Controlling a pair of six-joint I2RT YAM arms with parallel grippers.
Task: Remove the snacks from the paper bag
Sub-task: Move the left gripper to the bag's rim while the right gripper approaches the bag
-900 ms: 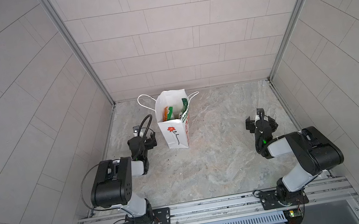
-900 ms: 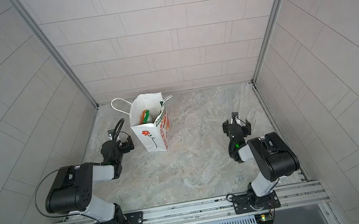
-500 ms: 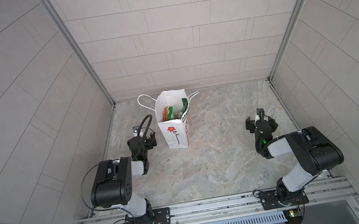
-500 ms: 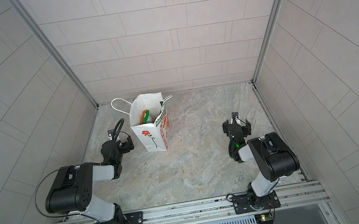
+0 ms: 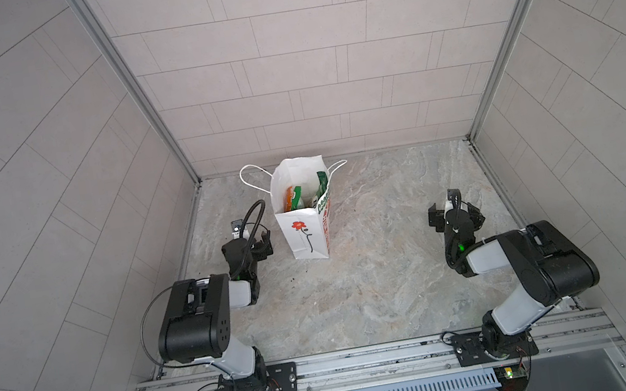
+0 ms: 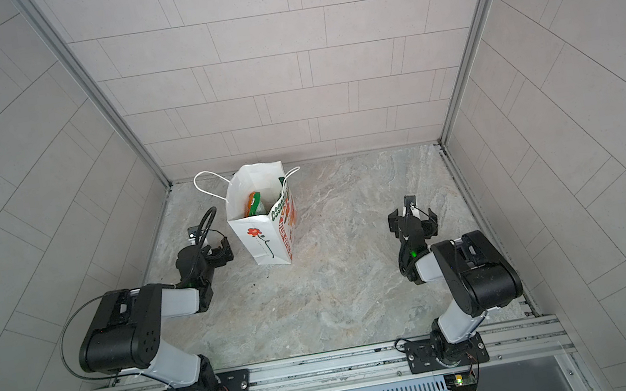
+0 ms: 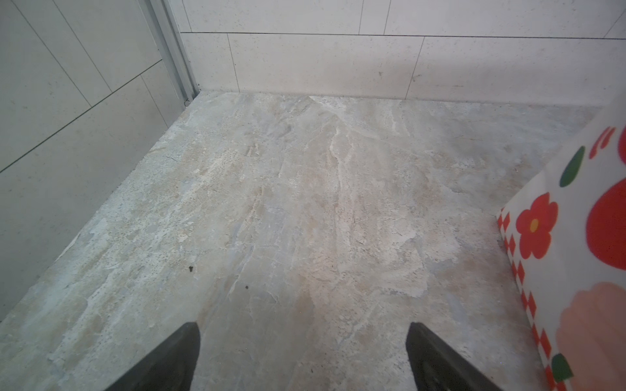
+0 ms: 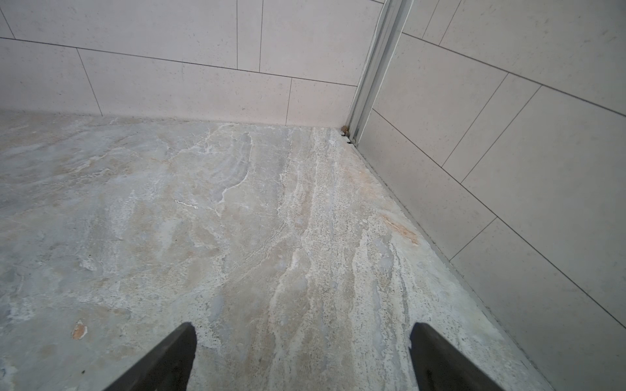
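Right beside the wide-open, empty left gripper [image 5: 253,241] stands a tall white paper bag [image 5: 304,244] with a red flower [image 5: 299,225]. Shiny green and orange snack packets [image 5: 291,198] sit inside. Far off, the right gripper [image 5: 454,217] is open too.

We find the paper bag [image 5: 303,240] upright and open-topped at the rear left of the worktop [image 5: 382,278]: white, red flower on its front, cord handles splayed outward. We see the snacks [image 5: 305,195] inside it: an orange-green packet [image 5: 291,199] at left, a green packet [image 5: 322,183] against the right wall.
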